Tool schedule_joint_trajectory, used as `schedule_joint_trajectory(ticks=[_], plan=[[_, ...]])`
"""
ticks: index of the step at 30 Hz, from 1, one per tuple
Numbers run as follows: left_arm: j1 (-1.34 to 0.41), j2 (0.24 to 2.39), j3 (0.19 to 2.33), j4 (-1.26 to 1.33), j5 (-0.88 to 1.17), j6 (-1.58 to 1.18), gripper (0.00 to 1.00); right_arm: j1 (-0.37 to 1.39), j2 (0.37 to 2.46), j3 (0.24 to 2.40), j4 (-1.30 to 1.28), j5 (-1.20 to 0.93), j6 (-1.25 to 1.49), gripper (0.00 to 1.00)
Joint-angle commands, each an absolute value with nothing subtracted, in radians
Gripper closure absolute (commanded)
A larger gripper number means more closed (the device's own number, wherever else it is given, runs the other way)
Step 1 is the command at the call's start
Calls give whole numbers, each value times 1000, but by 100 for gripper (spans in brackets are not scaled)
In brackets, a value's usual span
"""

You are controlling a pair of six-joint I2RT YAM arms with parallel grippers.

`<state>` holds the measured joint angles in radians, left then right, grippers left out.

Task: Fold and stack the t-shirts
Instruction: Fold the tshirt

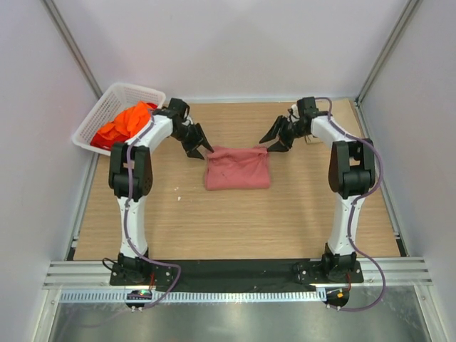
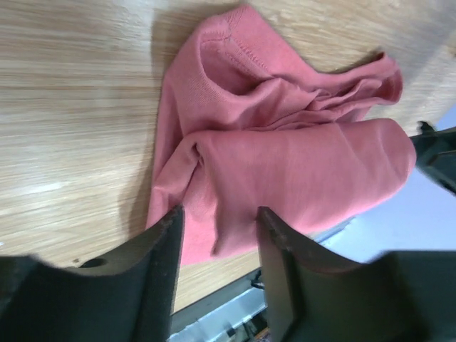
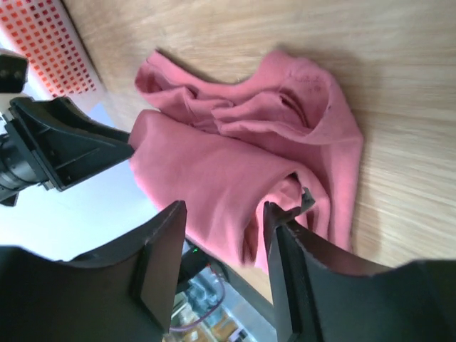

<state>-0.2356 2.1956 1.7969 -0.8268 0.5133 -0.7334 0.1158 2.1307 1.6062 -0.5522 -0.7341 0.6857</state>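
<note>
I see the pink t-shirt (image 1: 238,168) lying folded on the surface (image 1: 142,214) between my arms. The left pincer (image 1: 205,151) and the right pincer (image 1: 268,144) are both wide, holding nothing, near its far corners.

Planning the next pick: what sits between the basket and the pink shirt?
The left arm and its open claw, above bare table; top view shows it.

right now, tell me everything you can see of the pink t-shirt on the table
The salmon-pink t-shirt is soft knit cloth, folded into a rough, rumpled square lying flat on the wooden table between the arms. Its neckline shows at one corner, and wrinkles bunch along the far edge. The open left fingers and right fingers hover by its far corners, not gripping it.
</note>
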Motion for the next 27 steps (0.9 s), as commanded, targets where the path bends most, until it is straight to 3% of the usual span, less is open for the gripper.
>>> schedule_joint_trajectory(ticks=[1, 5, 8, 14, 18, 19, 20, 22, 27], plan=[[-224, 2066, 1827, -827, 482, -729, 48, 115, 2040, 1741, -777, -585, 528, 45], [-230, 1950, 1766, -844, 468, -726, 48, 192, 1941, 1746, -934, -390, 453, 44], [-238, 1864, 1672, -841, 436, -700, 48, 307, 1875, 1680, -911, -223, 469, 44], [-296, 1822, 1502, -683, 550, -706, 56, 394, 1908, 1641, -807, -179, 546, 44], [-336, 1914, 1483, -484, 614, -800, 70, 385, 1965, 1641, -681, -196, 522, 66], [-339, 1933, 1491, -444, 614, -810, 71, 376, 1983, 1629, -642, -230, 526, 81], [-341, 1951, 1509, -380, 615, -816, 74, 352, 1994, 1599, -550, -314, 550, 86], [-337, 2012, 1528, -324, 604, -831, 77, 328, 2013, 1563, -456, -383, 578, 94], [-321, 2135, 1560, -177, 618, -894, 79, 261, 2060, 1401, -87, -518, 730, 96]])
